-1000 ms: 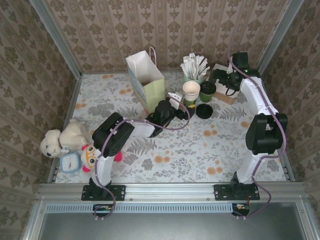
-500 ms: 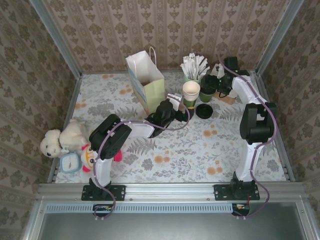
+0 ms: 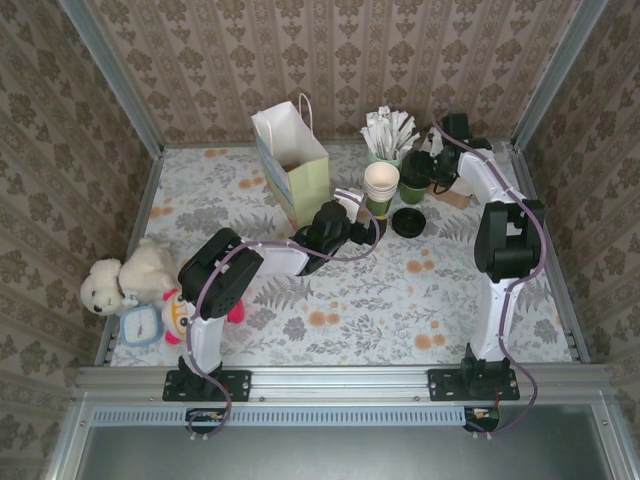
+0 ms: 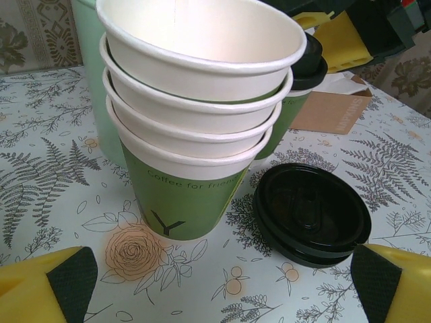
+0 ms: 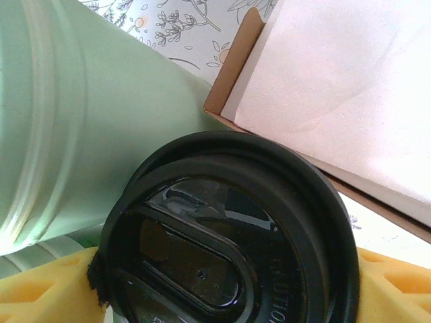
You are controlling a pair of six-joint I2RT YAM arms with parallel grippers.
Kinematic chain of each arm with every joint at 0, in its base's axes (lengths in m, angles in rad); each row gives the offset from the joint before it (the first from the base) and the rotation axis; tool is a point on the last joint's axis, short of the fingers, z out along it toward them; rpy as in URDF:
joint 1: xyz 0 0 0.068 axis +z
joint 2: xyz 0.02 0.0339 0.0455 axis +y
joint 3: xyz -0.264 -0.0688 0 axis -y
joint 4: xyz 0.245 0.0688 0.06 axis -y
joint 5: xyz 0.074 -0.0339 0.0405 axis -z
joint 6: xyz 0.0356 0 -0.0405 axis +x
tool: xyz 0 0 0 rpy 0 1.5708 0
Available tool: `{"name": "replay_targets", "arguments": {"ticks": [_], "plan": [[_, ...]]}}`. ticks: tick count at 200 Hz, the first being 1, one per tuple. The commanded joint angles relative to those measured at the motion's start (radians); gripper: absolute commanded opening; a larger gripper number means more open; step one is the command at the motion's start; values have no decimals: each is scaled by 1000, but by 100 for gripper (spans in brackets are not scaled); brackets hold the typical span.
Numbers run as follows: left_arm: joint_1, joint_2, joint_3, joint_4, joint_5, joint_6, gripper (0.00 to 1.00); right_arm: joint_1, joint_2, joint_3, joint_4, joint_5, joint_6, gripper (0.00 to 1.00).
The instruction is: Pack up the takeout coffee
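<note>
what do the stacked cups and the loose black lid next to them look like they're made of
Stacked cups: likely paper with a matte finish, judging by the rolled rims, cream insides and printed green wall. Loose black lid: probably thin moulded plastic, glossy, with light reflecting off its pressed ridges.

Left arm [image 3: 215, 275]: upper link rises from base, elbow bent sharply, forearm runs low and near-level twd ctr-right. Left gripper [image 3: 374, 227]: jaws fully apart; yellow fingers [image 4: 40, 289] w/ dark pads sit at both lower corners of your wrist cam. Right arm [image 3: 505, 240]: stands tall, reaches far fwd, forearm angles back-left. Right gripper [image 3: 428, 172]: yellow fingers [image 5: 40, 296] spread to either side; you can't confirm a clamp.
</note>
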Motion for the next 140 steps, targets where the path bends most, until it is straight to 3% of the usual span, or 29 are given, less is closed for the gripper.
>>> {"name": "replay_targets", "arguments": {"ticks": [1, 81, 109, 140], "plan": [[-5, -39, 5, -12, -6, 6, 100, 2, -18, 4, -56, 67, -11, 74], [-26, -119, -5, -64, -9, 3, 100, -4, -348, -269, -20, 135, 47, 70], [-50, -202, 37, -294, -83, -43, 100, 23, -532, -467, 4, 97, 118, 70], [-56, -286, 86, -606, -179, -116, 100, 127, -671, -617, 12, 87, 202, 70]]}}
